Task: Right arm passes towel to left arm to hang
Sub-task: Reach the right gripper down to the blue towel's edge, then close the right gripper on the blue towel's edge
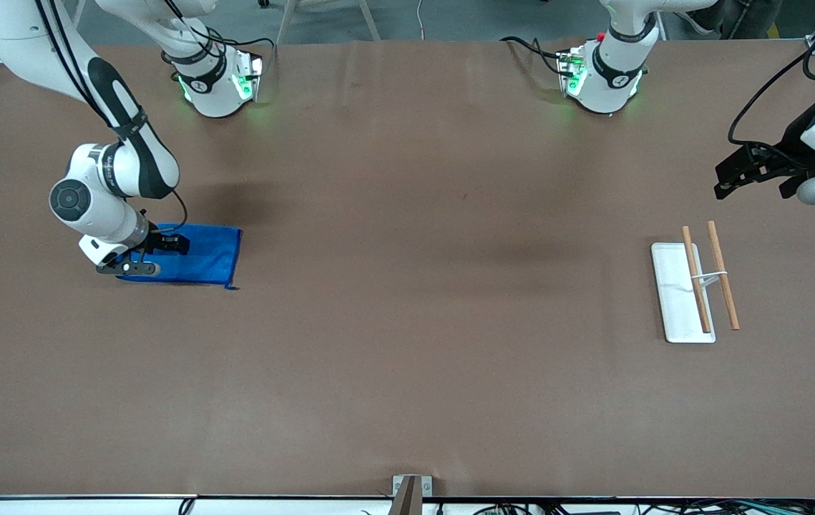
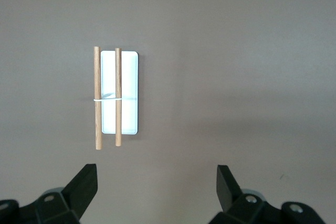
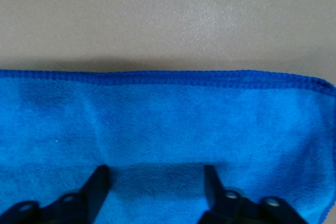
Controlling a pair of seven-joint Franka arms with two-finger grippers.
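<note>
The towel [image 1: 210, 256] is a bright blue cloth lying flat on the brown table at the right arm's end. My right gripper [image 1: 153, 256] is open and low over the towel's end, one finger on each side of a patch of cloth. In the right wrist view the towel [image 3: 168, 119] fills the lower part of the picture and the gripper [image 3: 157, 174] casts a shadow on it. My left gripper [image 1: 750, 187] is open and empty, up in the air at the left arm's end. It [image 2: 157, 174] looks down on the white rack [image 2: 128, 93].
The white rack [image 1: 675, 293] has a flat white base and two wooden rods [image 1: 723, 285] held on a thin white stand. It stands at the left arm's end of the table. The two arm bases stand along the table's edge farthest from the front camera.
</note>
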